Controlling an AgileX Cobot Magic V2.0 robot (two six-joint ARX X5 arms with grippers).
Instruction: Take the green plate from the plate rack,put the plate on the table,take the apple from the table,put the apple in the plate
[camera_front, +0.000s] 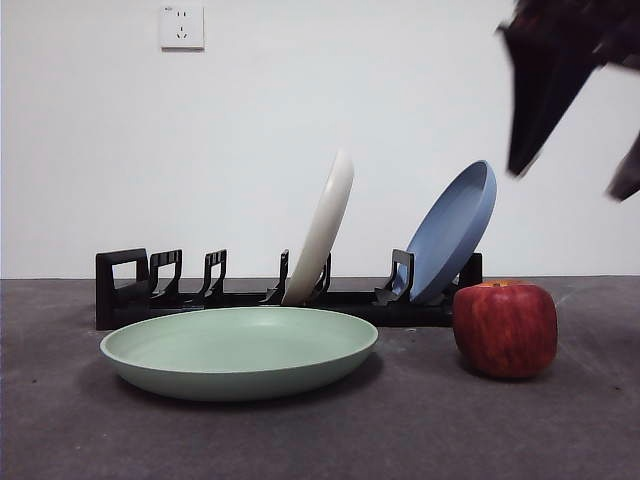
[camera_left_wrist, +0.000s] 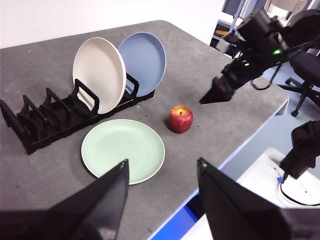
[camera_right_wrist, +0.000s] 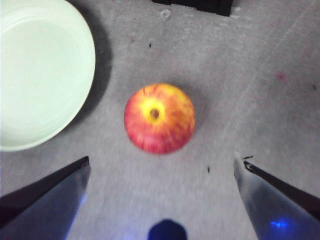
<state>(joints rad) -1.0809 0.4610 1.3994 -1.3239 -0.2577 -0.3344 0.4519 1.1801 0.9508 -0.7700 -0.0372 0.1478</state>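
The green plate (camera_front: 240, 350) lies flat on the table (camera_front: 400, 440), in front of the plate rack (camera_front: 125, 290). The apple (camera_front: 505, 328) stands on the table just right of the plate, apart from it. My right gripper (camera_front: 570, 180) hangs open high above the apple; in the right wrist view its jaws (camera_right_wrist: 162, 160) stand wide apart with the apple (camera_right_wrist: 159, 118) centred beyond them and the plate (camera_right_wrist: 40, 70) beside it. My left gripper (camera_left_wrist: 162, 165) is open and empty, well back from the plate (camera_left_wrist: 122, 150) and apple (camera_left_wrist: 180, 118).
A cream-white plate (camera_front: 322, 230) and a blue plate (camera_front: 455, 230) lean in the rack's right slots, behind the apple. The left slots of the rack (camera_left_wrist: 50, 120) hold nothing. The table's edge (camera_left_wrist: 240, 145) runs well away from the apple.
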